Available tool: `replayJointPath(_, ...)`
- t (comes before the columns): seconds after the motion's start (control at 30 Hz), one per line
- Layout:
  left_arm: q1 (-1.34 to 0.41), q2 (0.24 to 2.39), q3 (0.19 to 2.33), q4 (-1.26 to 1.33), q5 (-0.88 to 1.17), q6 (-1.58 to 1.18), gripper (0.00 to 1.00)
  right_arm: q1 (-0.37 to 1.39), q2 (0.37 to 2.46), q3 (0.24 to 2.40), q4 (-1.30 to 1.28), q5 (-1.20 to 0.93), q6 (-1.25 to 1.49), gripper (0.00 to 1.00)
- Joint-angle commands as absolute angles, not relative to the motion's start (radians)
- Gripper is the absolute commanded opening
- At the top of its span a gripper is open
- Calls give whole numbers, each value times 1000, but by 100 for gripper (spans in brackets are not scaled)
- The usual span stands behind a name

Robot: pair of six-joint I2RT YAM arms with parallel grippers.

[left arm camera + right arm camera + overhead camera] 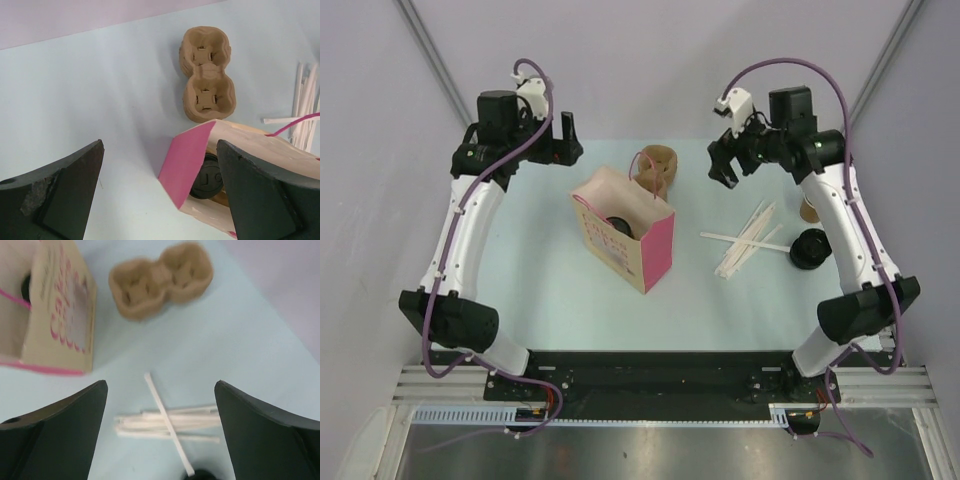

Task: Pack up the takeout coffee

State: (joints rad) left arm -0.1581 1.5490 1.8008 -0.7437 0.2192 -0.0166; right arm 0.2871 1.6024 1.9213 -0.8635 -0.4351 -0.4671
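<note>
left arm: stretched up the left side of the table, wrist bent inward, left gripper (160, 147) hanging in the air near the far left corner, aimed toward the pink paper bag (660, 250)
left claw: jaws wide apart, nothing in them
right arm: pretty much mirrors it on the right, right gripper (161, 385) up above the white sticks (167, 422)
right claw: spread wide too, holding nothing
takeout coffee (206, 180): down inside the bag, only its black lid showing
cup carrier (206, 75): on the table just behind the bag

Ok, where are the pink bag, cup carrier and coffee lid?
pink bag (660, 252), top view, pink side wall.
cup carrier (207, 75), left wrist view, middle waist.
coffee lid (205, 178), left wrist view, lid's top.
</note>
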Motion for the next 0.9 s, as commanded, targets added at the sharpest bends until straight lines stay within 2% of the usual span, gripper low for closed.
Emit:
replayJointPath(0.0, -112, 1565, 1848, -733, 299, -35, 100, 298, 1760, 2020, -1214, -404, -713, 90)
replayJointPath(0.07, -86, 1580, 1850, -741, 319, -52, 99, 314, 1830, 2046, -1308, -347, -736, 83)
replayJointPath(0.2, -57, 1582, 1838, -752, 339, -58, 99, 328, 1974, 2037, -1339, -253, -761, 70)
replayJointPath(0.3, -51, 1578, 1816, -759, 341, -54, 100, 341, 2028, 2013, -1321, -204, -781, 64)
replayJointPath(0.6, -48, 1572, 1750, -752, 364, -60, 100, 377, 2177, 1936, -1198, -88, -815, 55)
replayJointPath(0.87, -48, 1577, 1746, -750, 356, -69, 100, 382, 2243, 1887, -1108, -18, -787, 53)
